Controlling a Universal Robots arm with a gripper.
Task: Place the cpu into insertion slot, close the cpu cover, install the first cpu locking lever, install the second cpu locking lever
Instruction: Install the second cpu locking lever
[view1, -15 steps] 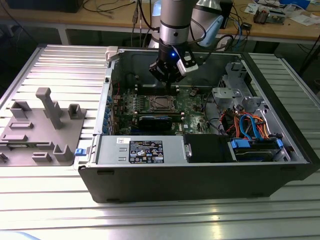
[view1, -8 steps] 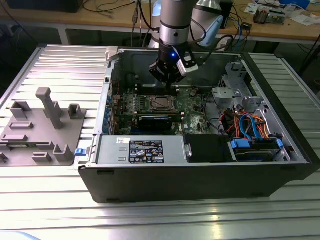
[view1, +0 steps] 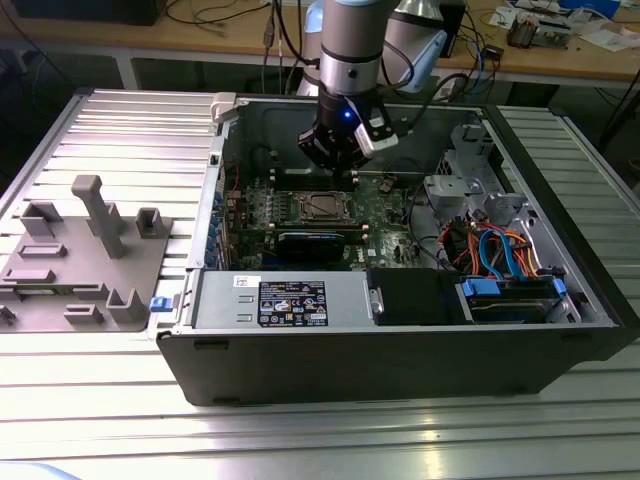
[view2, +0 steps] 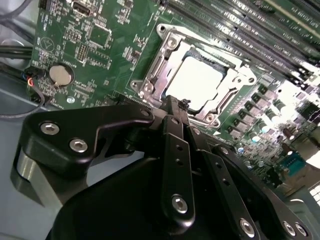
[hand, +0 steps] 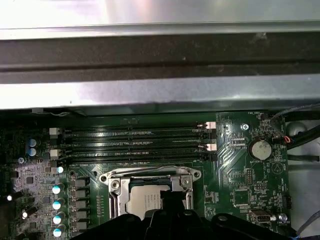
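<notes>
1. Gripper hangs inside the open PC case, just above the motherboard, beside the insertion slot.
2. Fingers pressed together, nothing between them.
3. CPU sits in the insertion slot.
4. CPU cover lies flat around the CPU.
5. In both wrist views the fingertips end at the slot's frame edge.

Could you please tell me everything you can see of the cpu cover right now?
The cpu cover is a thin, silvery metal frame with a large square window. It lies closed and flat over the slot on the green board, framing the pale grey cpu, whose top shows through the window. The gripper hovers at the frame's far edge; whether it touches the cover cannot be told.
</notes>
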